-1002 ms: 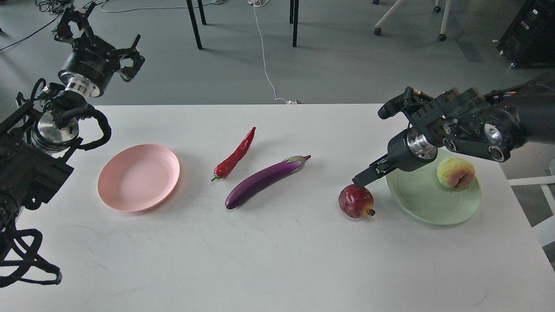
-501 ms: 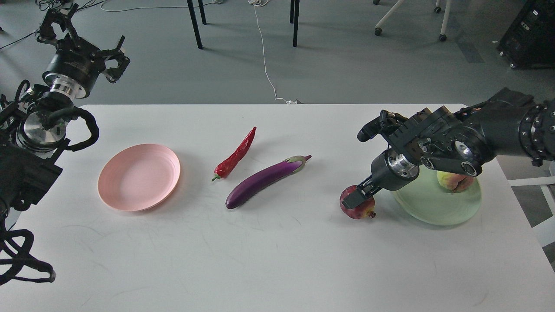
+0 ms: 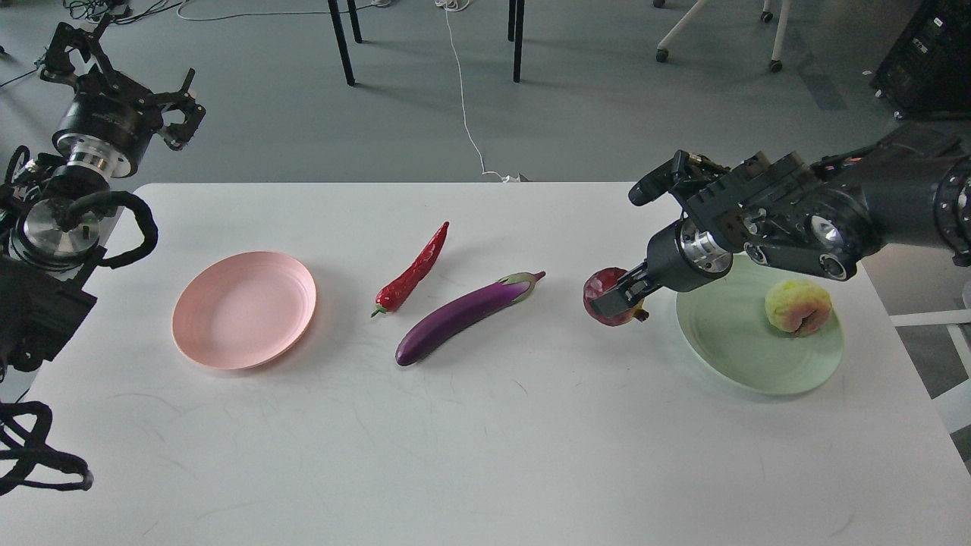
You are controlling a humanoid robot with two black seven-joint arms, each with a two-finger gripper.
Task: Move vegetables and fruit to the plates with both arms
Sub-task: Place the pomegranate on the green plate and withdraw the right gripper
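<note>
My right gripper (image 3: 616, 299) is shut on the dark red pomegranate (image 3: 601, 287) and holds it above the table, just left of the mint green plate (image 3: 740, 345). The bumpy yellow-green and pink fruit (image 3: 796, 307) lies on that plate's right side. The purple eggplant (image 3: 464, 312) and the red chili pepper (image 3: 413, 271) lie on the table's middle. The pink plate (image 3: 243, 309) sits empty at the left. My left gripper (image 3: 121, 72) is raised off the table's far left corner, its claws spread and empty.
The white table (image 3: 485, 440) fills the view; its right edge runs close by the green plate. Chair and table legs (image 3: 341, 42) and a white cable (image 3: 463, 98) stand on the grey floor behind.
My right gripper closed on the pomegranate and lifted it up off the table. My left arm drew back to the left.
</note>
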